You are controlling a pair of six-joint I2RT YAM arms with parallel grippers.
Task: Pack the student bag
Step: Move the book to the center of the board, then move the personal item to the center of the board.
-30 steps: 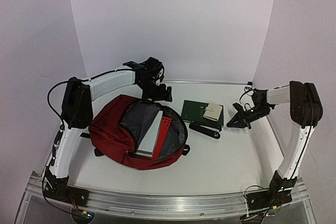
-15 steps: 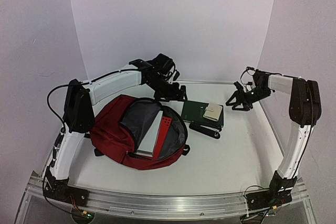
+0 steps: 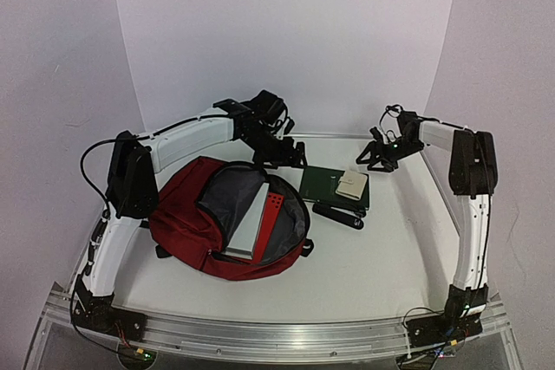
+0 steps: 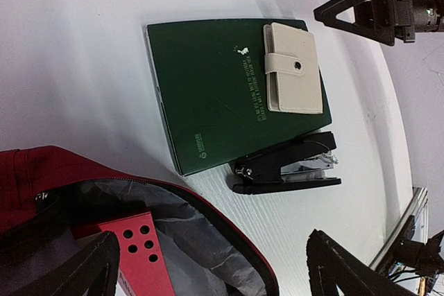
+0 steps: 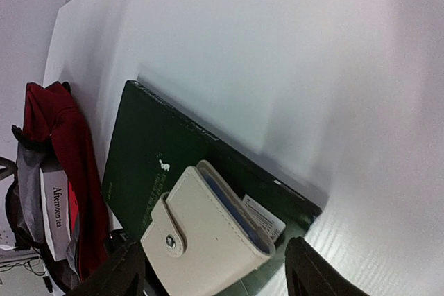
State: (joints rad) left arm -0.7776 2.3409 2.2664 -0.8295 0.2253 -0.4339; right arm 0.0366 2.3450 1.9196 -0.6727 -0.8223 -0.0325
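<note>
The student bag lies unzipped at the left, its grey lining showing, with a white book and a red punched folder inside. To its right a green notebook carries a cream wallet, and a black stapler lies along the notebook's near edge. My left gripper hangs open above the bag's far right rim, holding nothing. My right gripper is open above the notebook's far right corner, and the wallet lies on the notebook just ahead of its spread fingers.
White walls curve round the back and sides of the white table. A metal rail runs along the near edge. The two grippers hover well apart at the notebook's far corners, left of the right wall.
My right gripper has opened and swung back and left to the notebook's far corner. My left gripper has shifted right from the bag's back edge toward the notebook.
</note>
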